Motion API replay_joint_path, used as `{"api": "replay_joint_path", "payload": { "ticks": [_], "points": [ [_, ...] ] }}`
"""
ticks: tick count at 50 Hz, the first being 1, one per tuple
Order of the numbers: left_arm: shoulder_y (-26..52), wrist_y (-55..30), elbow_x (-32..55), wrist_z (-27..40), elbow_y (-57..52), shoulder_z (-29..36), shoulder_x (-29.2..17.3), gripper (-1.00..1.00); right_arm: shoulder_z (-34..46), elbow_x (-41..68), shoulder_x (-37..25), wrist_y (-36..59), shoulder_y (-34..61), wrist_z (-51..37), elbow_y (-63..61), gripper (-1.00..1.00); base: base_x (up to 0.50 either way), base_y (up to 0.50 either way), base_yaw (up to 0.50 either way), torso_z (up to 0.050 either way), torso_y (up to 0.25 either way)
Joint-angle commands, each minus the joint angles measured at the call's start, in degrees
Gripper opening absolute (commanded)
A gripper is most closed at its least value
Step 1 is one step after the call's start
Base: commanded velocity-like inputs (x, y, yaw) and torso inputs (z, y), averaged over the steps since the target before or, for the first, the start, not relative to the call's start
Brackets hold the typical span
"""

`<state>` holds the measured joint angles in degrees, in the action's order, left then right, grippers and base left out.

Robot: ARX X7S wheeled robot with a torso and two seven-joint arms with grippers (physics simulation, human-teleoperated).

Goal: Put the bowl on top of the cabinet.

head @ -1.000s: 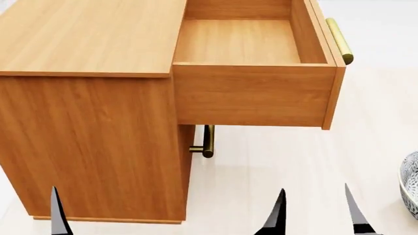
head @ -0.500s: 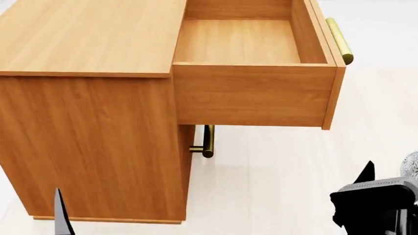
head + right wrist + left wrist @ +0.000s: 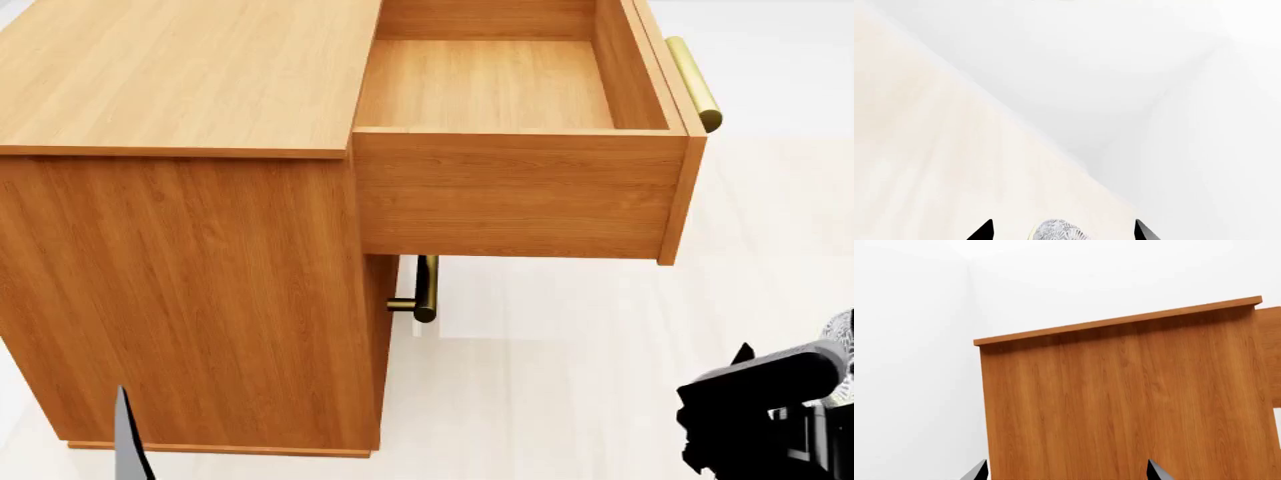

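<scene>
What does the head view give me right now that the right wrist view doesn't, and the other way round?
Only the head view shows the cabinet, its flat top, the pulled-out top drawer, which is empty, and the brass handles; one left jaw tip pokes up at its bottom edge.

Only the right wrist view shows the right gripper from behind, its two jaws spread apart with the bowl between them, and a white wall.

Both show the pale floor, the right gripper and a sliver of the bowl.
</scene>
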<state>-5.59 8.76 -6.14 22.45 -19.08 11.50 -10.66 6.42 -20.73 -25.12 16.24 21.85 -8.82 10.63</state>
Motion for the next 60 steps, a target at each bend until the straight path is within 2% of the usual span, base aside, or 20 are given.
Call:
{"api": "replay_joint_path", "payload": {
  "ticks": [1, 34, 45, 60],
  "points": [
    [-0.34, 1.94, 0.2, -0.22, 0.45, 0.08, -0.3, 1.0, -1.22, 1.25, 0.13, -0.61, 1.21, 3.34, 5.17, 1.0, 0.0, 0.0, 0.0, 0.0, 0.0],
    [0.26, 1.29, 0.83, 0.89, 0.97, 1.07, -1.22, 1.0, 1.41, 1.24, -0.26, -4.14, 0.4, 3.51, 12.26, 1.0, 0.0, 0.0, 0.0, 0.0, 0.0],
    [0.22, 1.12, 0.96, 1.23, 0.82, 1.39, -1.55, 1.0, -0.09, 2.26, -1.26, -4.04, -1.86, 2.91, 13.16, 1.0, 0.0, 0.0, 0.0, 0.0, 0.0],
    [0.43, 1.2, 1.19, 1.56, 1.33, 1.93, -2.01, 1.0, 0.13, 1.82, -1.35, -5.91, 1.64, 0.41, 19.97, 1.0, 0.0, 0.0, 0.0, 0.0, 0.0]
  ]
}}
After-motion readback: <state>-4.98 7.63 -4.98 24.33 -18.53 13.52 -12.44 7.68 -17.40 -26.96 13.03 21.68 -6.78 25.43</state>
